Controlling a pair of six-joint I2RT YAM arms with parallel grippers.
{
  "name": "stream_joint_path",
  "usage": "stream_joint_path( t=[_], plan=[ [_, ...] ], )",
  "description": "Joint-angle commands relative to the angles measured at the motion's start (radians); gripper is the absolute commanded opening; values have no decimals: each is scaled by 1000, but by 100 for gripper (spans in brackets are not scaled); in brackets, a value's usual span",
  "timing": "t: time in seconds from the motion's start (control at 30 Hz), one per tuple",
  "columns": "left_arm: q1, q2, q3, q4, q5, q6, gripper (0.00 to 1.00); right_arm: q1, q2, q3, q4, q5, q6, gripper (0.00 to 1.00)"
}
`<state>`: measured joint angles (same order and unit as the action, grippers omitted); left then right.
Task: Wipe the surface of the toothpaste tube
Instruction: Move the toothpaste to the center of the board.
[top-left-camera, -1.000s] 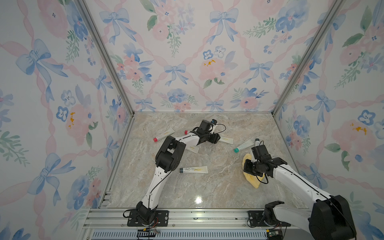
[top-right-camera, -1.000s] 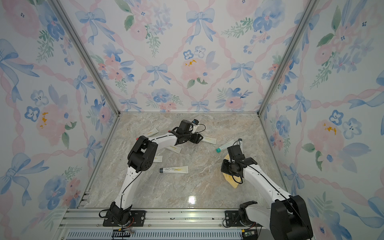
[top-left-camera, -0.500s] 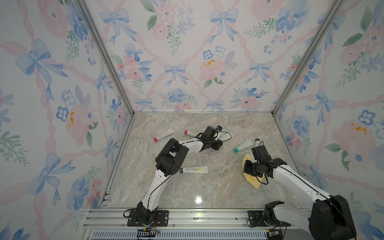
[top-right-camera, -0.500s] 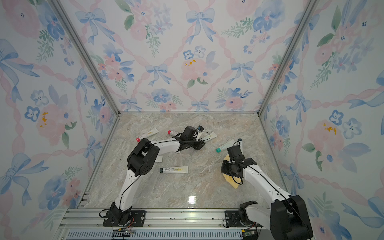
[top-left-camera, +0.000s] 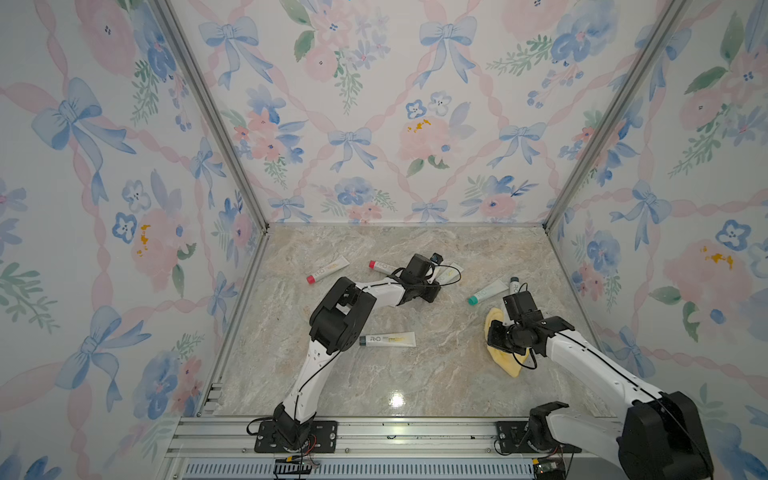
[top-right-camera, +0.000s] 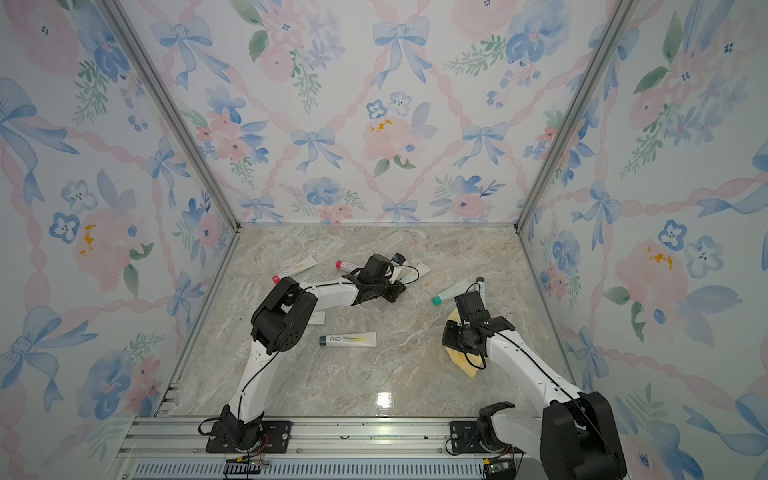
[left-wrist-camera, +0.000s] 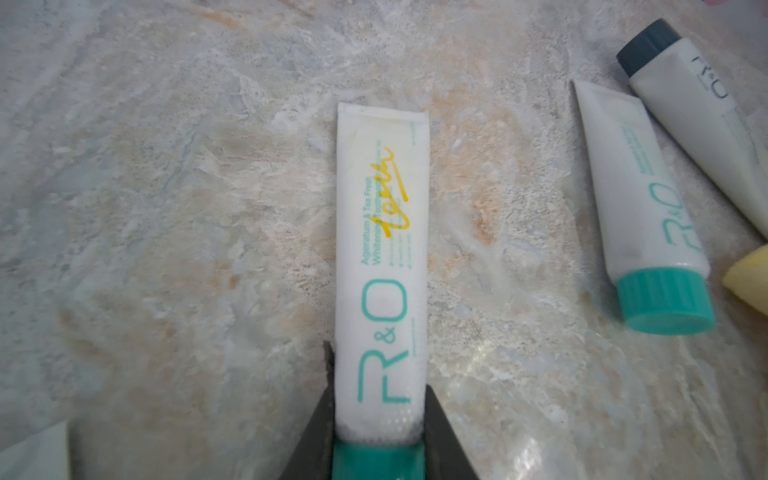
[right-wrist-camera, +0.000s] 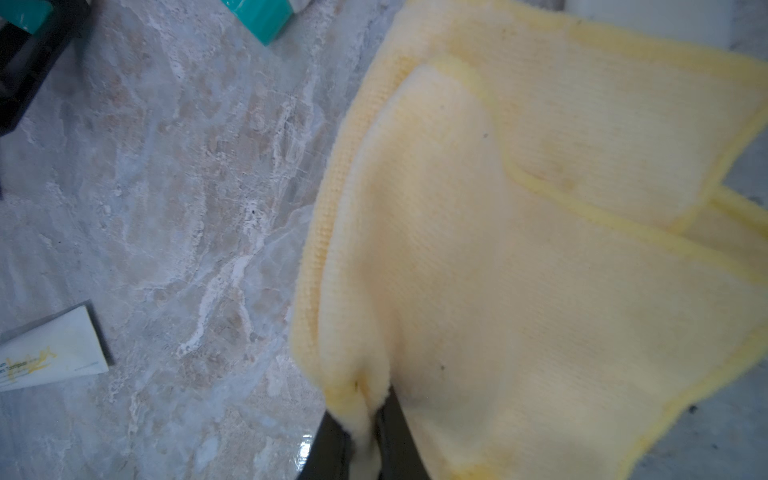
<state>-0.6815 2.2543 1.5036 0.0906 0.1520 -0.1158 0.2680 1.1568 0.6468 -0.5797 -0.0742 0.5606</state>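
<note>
On marble, left pincer gripping toothpaste tube, right pincer pinching cloth

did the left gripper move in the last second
yes, left gripper came forward, away from the back wall, jaws now shut on a toothpaste tube

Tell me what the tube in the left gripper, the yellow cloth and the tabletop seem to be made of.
The tube looks like soft plastic, matte white with printed lettering and a flat crimped end. The cloth seems microfibre: fuzzy woven pile, stitched yellow hem. The tabletop is glossy and marble-patterned, with glare spots; real stone or printed laminate, I cannot tell.
</note>
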Motion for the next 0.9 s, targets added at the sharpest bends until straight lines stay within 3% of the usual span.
stream_joint_path(
  t=[0.0, 0.47, 0.87],
  plan=[
    [-18, -85, -96, -51, -15, -1, 19, -10, 13, -7, 7, -9, -8, 13],
    [-176, -356, -534, 66, -122, -72, 20, -9, 36, 10, 19, -17, -13, 13],
    [-369, -482, -727, 118, -165, -108, 22, -9, 38, 35, 11, -36, -19, 13]
  ],
)
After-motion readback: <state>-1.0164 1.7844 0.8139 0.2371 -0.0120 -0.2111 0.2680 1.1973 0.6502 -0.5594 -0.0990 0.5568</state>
